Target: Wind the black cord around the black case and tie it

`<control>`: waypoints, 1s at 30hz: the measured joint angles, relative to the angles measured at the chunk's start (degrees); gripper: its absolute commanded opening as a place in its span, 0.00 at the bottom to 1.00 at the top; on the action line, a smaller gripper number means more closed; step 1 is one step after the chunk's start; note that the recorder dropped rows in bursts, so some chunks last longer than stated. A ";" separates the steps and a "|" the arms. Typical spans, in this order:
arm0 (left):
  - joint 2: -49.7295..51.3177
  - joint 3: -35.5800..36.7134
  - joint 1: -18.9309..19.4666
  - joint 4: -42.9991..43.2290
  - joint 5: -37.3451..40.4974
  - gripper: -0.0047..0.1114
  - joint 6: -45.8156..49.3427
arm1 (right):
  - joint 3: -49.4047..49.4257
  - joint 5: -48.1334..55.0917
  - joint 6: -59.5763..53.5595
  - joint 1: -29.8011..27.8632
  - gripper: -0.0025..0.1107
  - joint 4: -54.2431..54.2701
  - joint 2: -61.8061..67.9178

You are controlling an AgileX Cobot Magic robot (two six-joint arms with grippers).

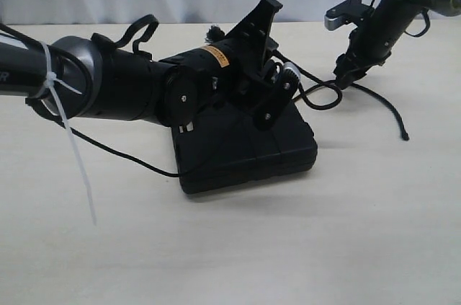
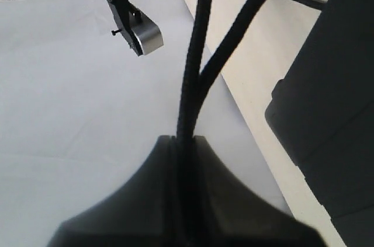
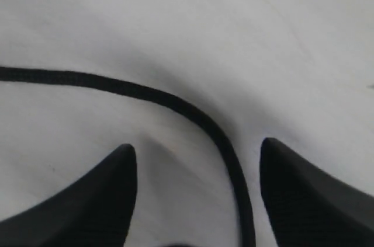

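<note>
Long thin black braided cord (image 1: 382,108) is pinched in my left gripper (image 2: 186,142) above the flat matte black plastic case (image 1: 245,153) mid-table, its tail lying between the spread jaws of my right gripper (image 3: 197,149) toward the far edge of the pale table (image 1: 288,247), so I'm worried it'll squirt out sideways if they close off-centre.

black case (image 1: 245,153) partly hidden behind left arm (image 1: 122,89), black cord (image 3: 175,104) cut off by right wrist view's edges

Black case (image 1: 245,148) flat on worktop (image 1: 302,247), just beside and below left fingers (image 2: 128,200). Black cord (image 3: 146,92) clamped between left fingers, two strands running out. Right fingers (image 3: 87,200) beside case, straddling cord on worktop, not touching it.
</note>
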 measured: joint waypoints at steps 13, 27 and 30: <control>0.00 0.00 0.00 0.00 -0.21 0.04 0.00 | -0.41 -1.42 0.12 0.00 0.50 0.34 1.87; 0.00 0.00 0.00 0.00 -1.16 0.04 0.00 | -0.51 -2.28 0.02 -1.21 0.06 0.64 2.84; 0.00 0.00 0.00 0.00 -2.51 0.04 0.00 | -0.62 -1.49 2.00 -1.44 0.06 2.27 2.72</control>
